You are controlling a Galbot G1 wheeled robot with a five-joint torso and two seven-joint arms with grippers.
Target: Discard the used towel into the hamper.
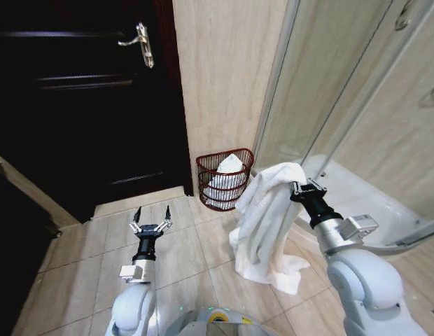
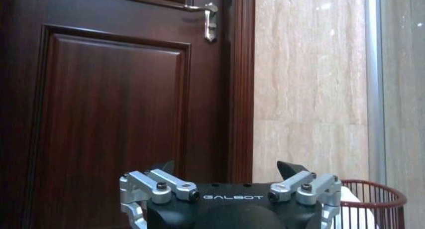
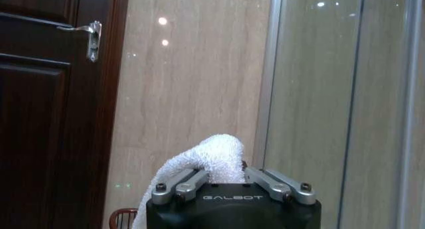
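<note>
The right tool [image 1: 299, 187] is clenched on the top of a white towel [image 1: 262, 224], which hangs from it in long folds, its lower end bunched on the tiled floor [image 1: 84, 273]. In the right wrist view, a fold of the towel [image 3: 211, 157] bulges up between that tool's [image 3: 226, 178] closed fingers. The hamper [image 1: 207, 183], a reddish-brown basket of thin bars, stands on the floor against the beige wall [image 1: 224, 77], between the dark door [image 1: 77, 105] and the glass shower screen [image 1: 357, 91]. It sits beyond the held towel and to its left, near it but apart, and a white cloth [image 1: 227, 180] already lies inside it, rising above the rim. The left tool [image 1: 150, 222] hovers well above the floor in front of the door, left of the hamper and well apart from the towel, with its fingers spread wide and nothing between them. In the left wrist view, the hamper's rim [image 2: 381, 189] shows just past that tool [image 2: 229, 170], beside the wall.
</note>
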